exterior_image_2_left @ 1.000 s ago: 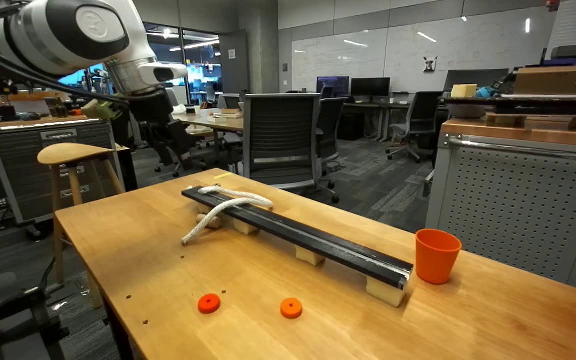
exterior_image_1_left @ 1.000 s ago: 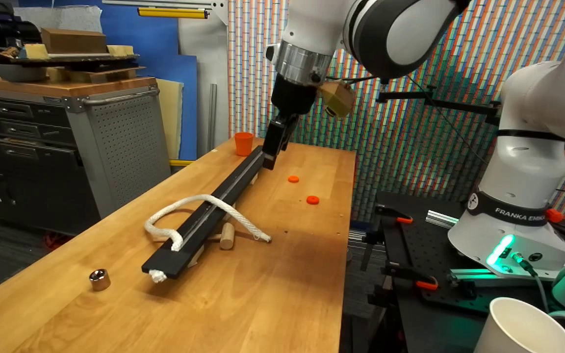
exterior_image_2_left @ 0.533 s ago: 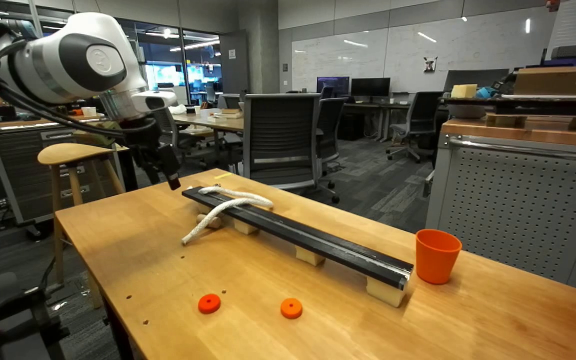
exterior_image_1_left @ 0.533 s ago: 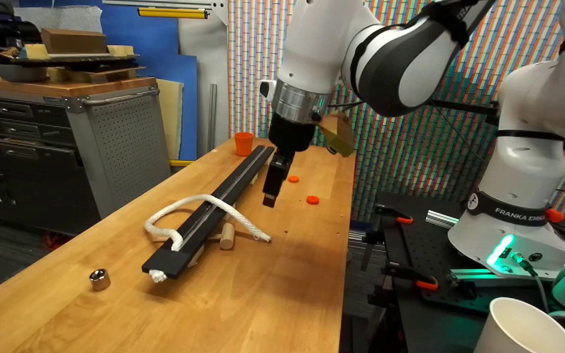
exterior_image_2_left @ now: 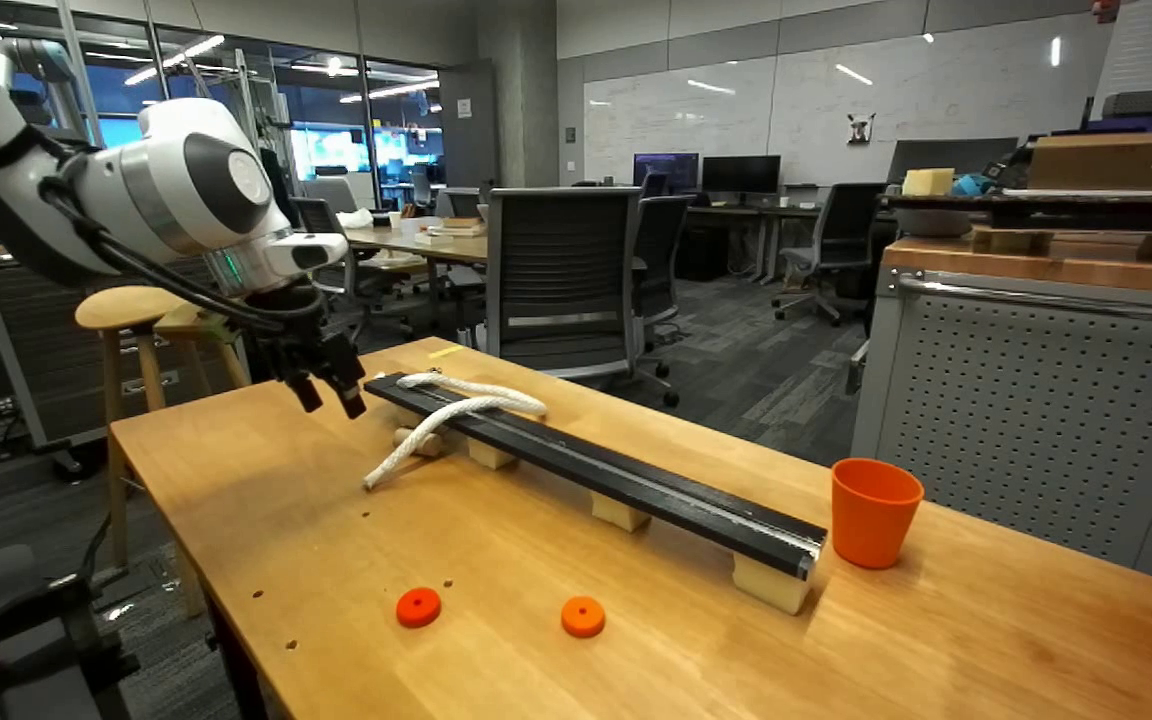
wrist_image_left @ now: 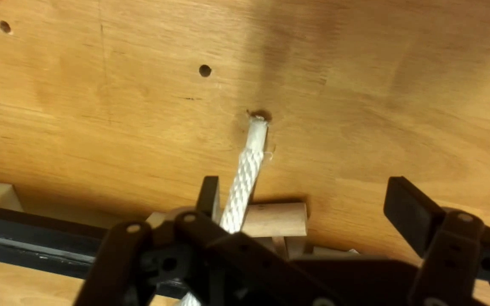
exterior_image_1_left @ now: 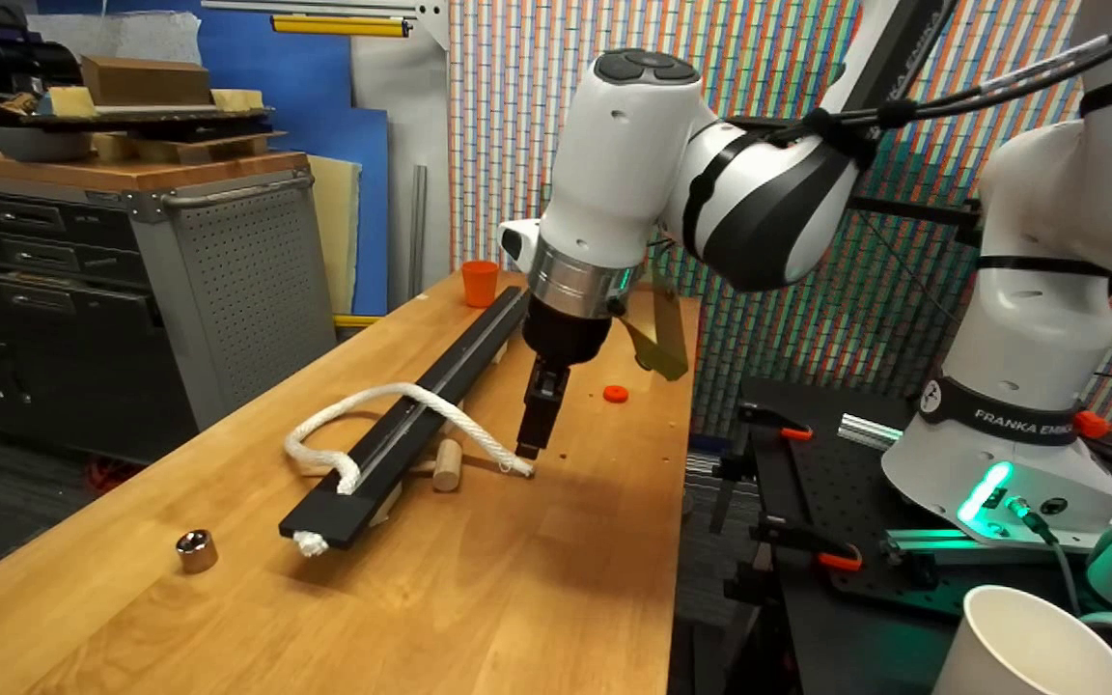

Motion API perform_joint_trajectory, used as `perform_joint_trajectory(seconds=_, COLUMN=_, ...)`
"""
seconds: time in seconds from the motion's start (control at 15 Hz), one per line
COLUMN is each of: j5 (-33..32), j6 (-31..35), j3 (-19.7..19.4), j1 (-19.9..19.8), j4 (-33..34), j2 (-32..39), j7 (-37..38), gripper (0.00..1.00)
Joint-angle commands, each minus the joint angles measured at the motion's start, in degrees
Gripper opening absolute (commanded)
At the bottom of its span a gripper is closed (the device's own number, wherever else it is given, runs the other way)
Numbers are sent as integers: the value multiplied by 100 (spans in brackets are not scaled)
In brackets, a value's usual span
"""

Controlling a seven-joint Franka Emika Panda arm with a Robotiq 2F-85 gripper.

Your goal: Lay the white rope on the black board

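Here the gripper (exterior_image_2_left: 332, 404), spread wide and empty, hangs over the wooden table (exterior_image_2_left: 496, 660), chairs (exterior_image_2_left: 564, 265) and whiteboard (exterior_image_2_left: 806, 120) beyond.

Your gripper (exterior_image_1_left: 528, 452) hangs near one end of the white rope (exterior_image_1_left: 402, 389), which loops across the black board (exterior_image_1_left: 400, 452). An orange cup (exterior_image_1_left: 481, 285) stands on your worktop (exterior_image_1_left: 517, 589).

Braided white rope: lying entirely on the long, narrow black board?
No; the braided white rope extends past both long edges of the black board.
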Motion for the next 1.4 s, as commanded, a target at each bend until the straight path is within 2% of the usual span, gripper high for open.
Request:
perform_joint_trajectory(seconds=0.0, j5=-781, j6=60, j3=-256, j1=134, j4=575, j2=653, j7=715, gripper=100)
perform_joint_trajectory(seconds=0.4, j5=-1196, j6=11, j3=-474, j1=192, j4=1272, j2=1530, j7=1155, gripper=100)
perform_joint_trajectory(seconds=0.8, j5=-1185, j6=-11, j3=-705, j1=153, j4=1578, j2=1981, j7=1171, gripper=100)
perform_joint_trajectory(seconds=0.87, j5=-1162, j6=-18, j3=-747, j1=144, j4=1604, j2=2011, j7=1170, gripper=75)
perform_joint_trajectory(seconds=0.93, j5=-1152, j6=-15, j3=-797, j1=132, j4=1617, j2=2015, j7=1166, gripper=74)
perform_joint_trajectory(seconds=1.33, j5=-986, j6=15, j3=-758, j1=48, j4=1549, j2=1697, j7=1053, gripper=26)
